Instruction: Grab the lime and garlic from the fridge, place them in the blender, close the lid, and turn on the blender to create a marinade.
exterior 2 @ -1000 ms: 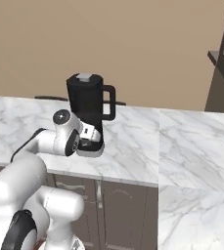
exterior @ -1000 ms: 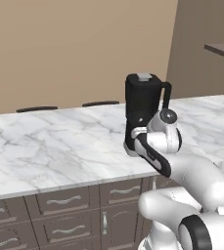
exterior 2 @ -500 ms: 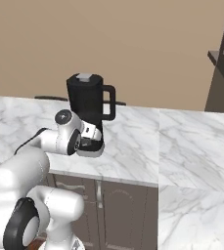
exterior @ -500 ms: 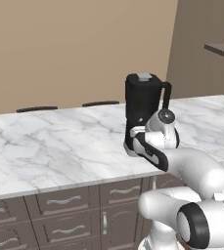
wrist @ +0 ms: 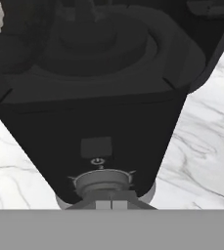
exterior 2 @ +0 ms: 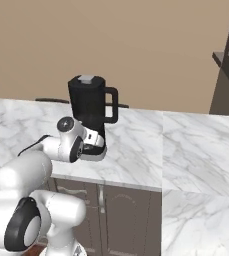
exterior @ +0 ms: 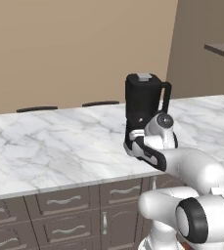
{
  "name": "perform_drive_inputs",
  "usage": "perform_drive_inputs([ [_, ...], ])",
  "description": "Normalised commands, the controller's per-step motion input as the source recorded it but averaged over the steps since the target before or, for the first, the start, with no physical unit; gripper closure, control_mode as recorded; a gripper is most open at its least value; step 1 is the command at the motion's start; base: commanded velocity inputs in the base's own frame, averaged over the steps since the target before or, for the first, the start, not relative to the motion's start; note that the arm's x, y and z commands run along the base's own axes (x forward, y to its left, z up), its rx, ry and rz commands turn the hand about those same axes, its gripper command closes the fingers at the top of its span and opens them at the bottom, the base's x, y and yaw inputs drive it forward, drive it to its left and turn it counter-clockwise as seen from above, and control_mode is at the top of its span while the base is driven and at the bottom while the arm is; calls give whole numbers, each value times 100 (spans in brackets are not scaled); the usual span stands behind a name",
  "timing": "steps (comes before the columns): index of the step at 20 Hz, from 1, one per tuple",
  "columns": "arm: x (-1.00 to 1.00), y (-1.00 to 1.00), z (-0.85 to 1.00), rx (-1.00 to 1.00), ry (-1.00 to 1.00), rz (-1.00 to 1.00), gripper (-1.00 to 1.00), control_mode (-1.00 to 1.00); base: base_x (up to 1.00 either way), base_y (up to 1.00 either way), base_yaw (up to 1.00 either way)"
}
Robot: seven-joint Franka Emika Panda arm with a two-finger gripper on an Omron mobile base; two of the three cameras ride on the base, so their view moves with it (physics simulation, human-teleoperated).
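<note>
Swung a little higher and toward the counter since a second ago: elbow of the arm, with hand kept against the blender base.

Closed tight and empty, gripper (wrist: 111, 205) pressed at the round dial (wrist: 103, 179) under the power mark, jaws together so as to work as one blunt fingertip for the switch. Beyond it, blender (exterior: 143, 105) upright on the marble counter (exterior: 55, 146), near the front edge where the wrist can reach its base low and level. Lid (exterior 2: 87, 80) seated flat on the jug, grey cap up, so presumably closed for blending. Lime and garlic not discernible; jug opaque, contents unknown. Farther off, tan wall (exterior: 74, 49).
</note>
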Motion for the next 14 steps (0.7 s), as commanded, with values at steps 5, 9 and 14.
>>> perform_drive_inputs([
  [5,1,2,3,0,-1,0,100,-100,0,0,0],
  [9,12,1,0,0,0,0,100,-100,0,0,0],
  [14,16,0,0,0,0,0,100,-100,0,0,0],
])
